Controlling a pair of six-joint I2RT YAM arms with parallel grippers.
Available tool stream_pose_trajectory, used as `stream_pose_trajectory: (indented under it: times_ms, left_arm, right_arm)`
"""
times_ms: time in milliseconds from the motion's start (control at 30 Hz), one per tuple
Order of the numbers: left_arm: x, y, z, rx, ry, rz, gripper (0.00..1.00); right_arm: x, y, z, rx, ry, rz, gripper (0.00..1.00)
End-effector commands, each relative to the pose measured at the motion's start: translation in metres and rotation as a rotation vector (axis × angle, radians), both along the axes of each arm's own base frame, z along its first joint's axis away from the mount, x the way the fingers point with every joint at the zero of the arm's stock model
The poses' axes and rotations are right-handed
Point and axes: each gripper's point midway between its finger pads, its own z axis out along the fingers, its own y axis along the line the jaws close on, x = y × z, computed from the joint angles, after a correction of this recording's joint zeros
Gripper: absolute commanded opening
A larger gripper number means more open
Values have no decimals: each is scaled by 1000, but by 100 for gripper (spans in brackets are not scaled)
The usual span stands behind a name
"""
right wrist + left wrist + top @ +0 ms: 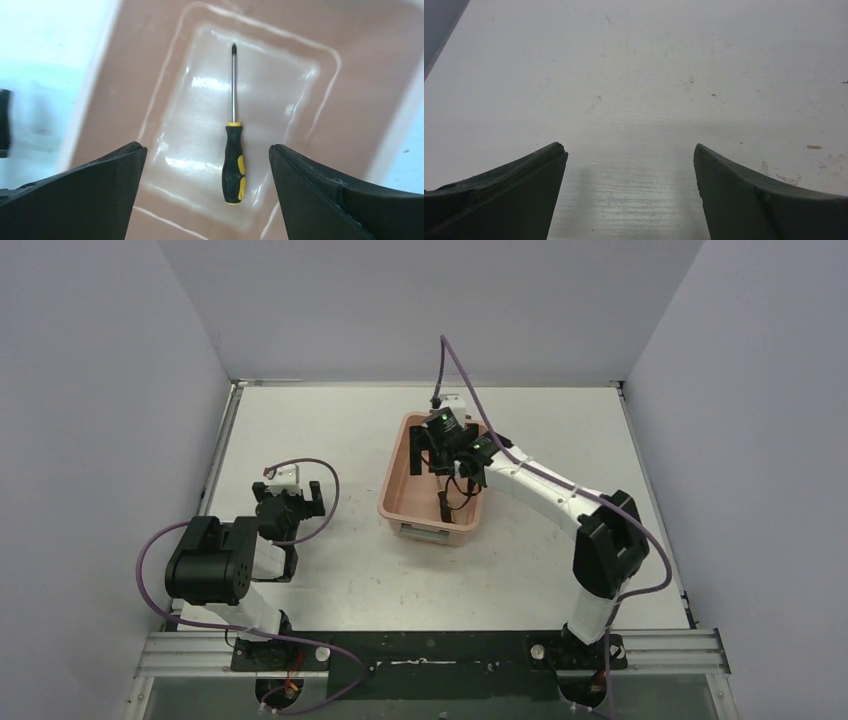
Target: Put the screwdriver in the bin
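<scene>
The screwdriver, with a black handle, yellow accents and a thin metal shaft, lies flat on the floor of the salmon-pink bin, free of any grip. In the top view it is a short dark shape inside the bin. My right gripper hangs open and empty above the bin, its fingers on either side of the handle and well clear of it; the top view also shows it over the bin. My left gripper is open and empty just above bare table, left of the bin.
The white tabletop is scuffed and walled on three sides. The right arm reaches diagonally over the bin's right side, with its purple cable looping above. The left arm's base sits at the near left.
</scene>
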Motion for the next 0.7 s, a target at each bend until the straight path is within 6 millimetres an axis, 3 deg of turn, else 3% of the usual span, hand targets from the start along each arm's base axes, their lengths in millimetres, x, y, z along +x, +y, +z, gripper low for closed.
stream_pose_trajectory:
  times_ms: [0, 100, 267, 533, 667]
  left_arm:
    - [10, -3, 20, -7, -72, -13, 97]
    - [10, -3, 20, -7, -72, -13, 97]
    - [10, -3, 20, -6, -71, -14, 97]
    - [10, -3, 19, -6, -70, -16, 97]
    - [10, -3, 20, -7, -72, -16, 97]
  right_arm:
    - [14, -13, 83, 53, -225, 6, 100]
    - [18, -46, 106, 66, -328, -46, 100]
    - [24, -118, 109, 124, -444, -188, 100]
    - [4, -255, 62, 109, -585, -446, 100]
    - [-22, -299, 27, 50, -651, -528, 100]
